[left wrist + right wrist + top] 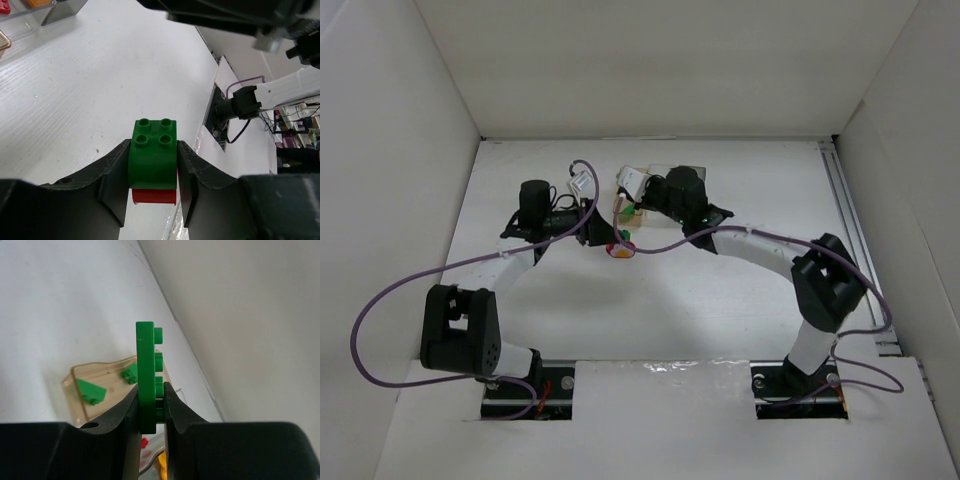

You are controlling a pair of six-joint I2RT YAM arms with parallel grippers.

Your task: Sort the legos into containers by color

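Observation:
A green two-by-two lego brick (pixel 152 159) sits between the fingers of my left gripper (pixel 153 150), which is shut on it. A red piece (pixel 155 196) shows just behind the brick; whether the two are joined I cannot tell. My right gripper (pixel 150 390) is shut on a flat green plate (pixel 146 365), held upright on its edge above the amber container (pixel 75 405). Two green legos (pixel 91 391) lie in that container. Beside it, the clear container (pixel 150 460) holds a red piece (pixel 144 442) and a yellow one (pixel 162 465). In the top view both grippers (pixel 605 234) meet near the containers (pixel 625 208).
A red and orange piece (pixel 620 250) is held above the white table in the left gripper. The dark grey container (pixel 65 10) stands at the end of the row. White walls enclose the table on three sides. Purple cables loop over both arms.

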